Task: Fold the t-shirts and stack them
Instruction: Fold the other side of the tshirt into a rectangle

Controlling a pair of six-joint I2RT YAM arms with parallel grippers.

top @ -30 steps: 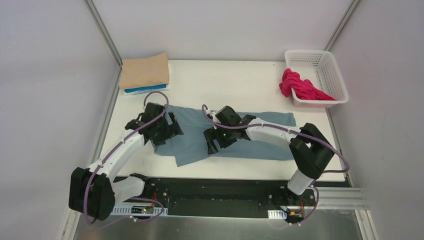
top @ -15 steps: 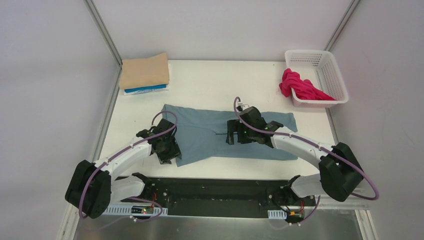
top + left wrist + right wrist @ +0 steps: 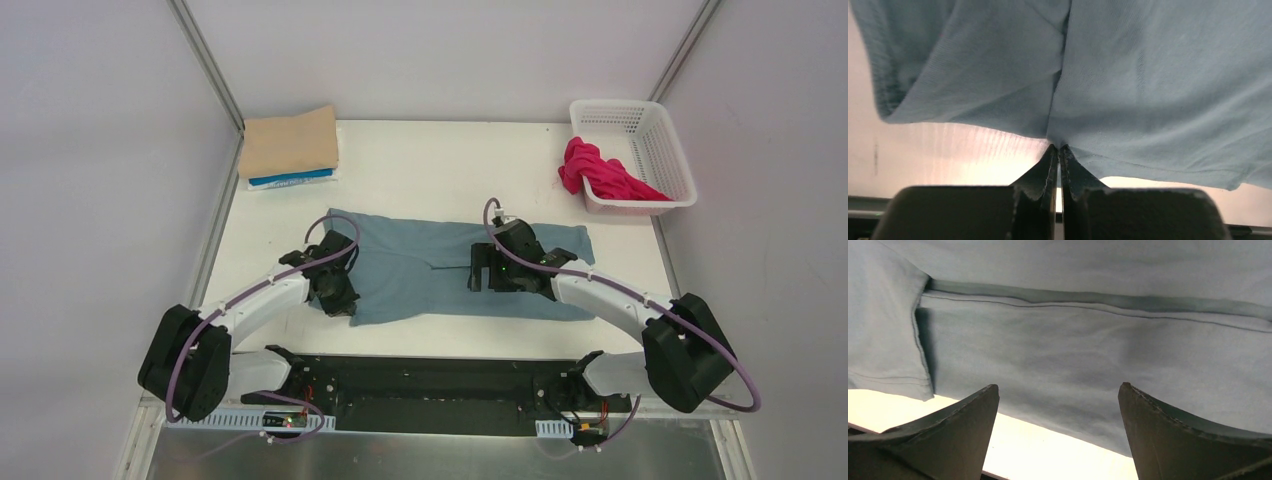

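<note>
A dusty teal-blue t-shirt (image 3: 430,268) lies spread flat across the middle of the table. My left gripper (image 3: 340,297) is at its near left corner. In the left wrist view that gripper (image 3: 1058,146) is shut on the shirt's (image 3: 1148,90) near hem, and the cloth puckers at the tips. My right gripper (image 3: 481,274) hovers over the shirt's middle. In the right wrist view it (image 3: 1058,390) stands open, with the shirt (image 3: 1073,350) and its near edge below. A magenta-red t-shirt (image 3: 598,172) hangs out of the basket. A folded tan t-shirt (image 3: 290,142) rests on a bright blue one (image 3: 290,181).
The white lattice basket (image 3: 640,120) stands at the far right corner of the table (image 3: 450,160). The folded pile sits at the far left corner. Metal frame posts rise at both back corners. A black rail runs along the near edge.
My left gripper moved down to the shirt's near left hem and shut on it. My right gripper slid right over the shirt and stayed open.
</note>
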